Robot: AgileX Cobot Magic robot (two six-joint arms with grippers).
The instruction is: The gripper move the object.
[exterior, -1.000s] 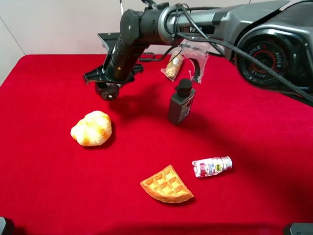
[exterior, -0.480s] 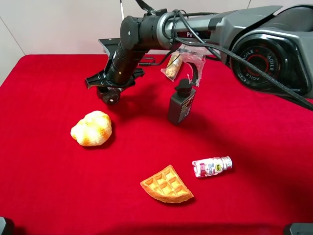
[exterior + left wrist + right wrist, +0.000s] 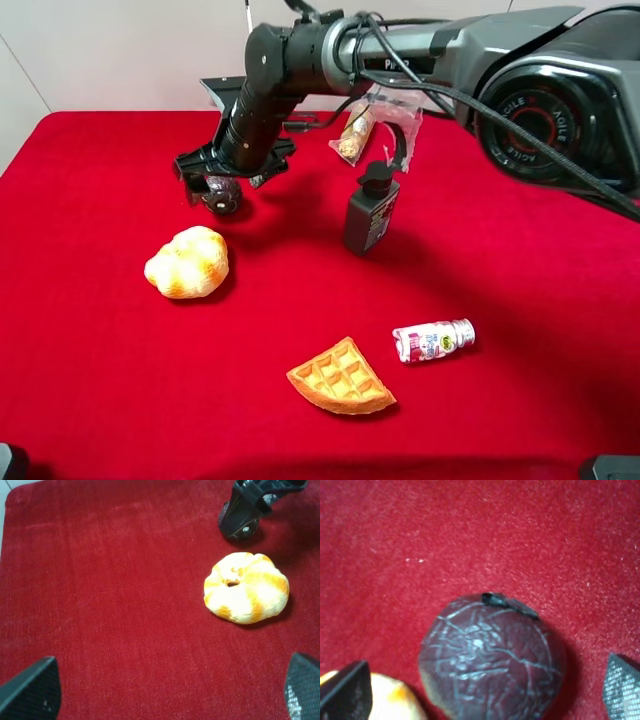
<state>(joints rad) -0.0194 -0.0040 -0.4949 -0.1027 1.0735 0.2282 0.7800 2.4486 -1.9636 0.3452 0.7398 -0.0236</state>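
Note:
The object, a dark rough-skinned ball (image 3: 221, 196), rests on the red cloth at the back left, just behind the bread roll (image 3: 187, 262). My right gripper (image 3: 224, 178) reaches across from the right and hangs right over it. In the right wrist view the ball (image 3: 490, 660) lies between the two fingertips (image 3: 345, 692), which stand wide apart and do not touch it. The left wrist view shows the ball (image 3: 239, 522) under the black claw. My left gripper (image 3: 165, 690) is open and empty above bare cloth.
A dark grey pump bottle (image 3: 371, 210) stands upright right of the ball. A clear-wrapped snack (image 3: 355, 135) lies behind it. A waffle piece (image 3: 340, 378) and a small pink-labelled bottle (image 3: 433, 340) lie at the front. The bread roll (image 3: 246, 587) is close by the ball.
My right gripper has come down a little toward the cloth with the ball under it. The other things have not moved.

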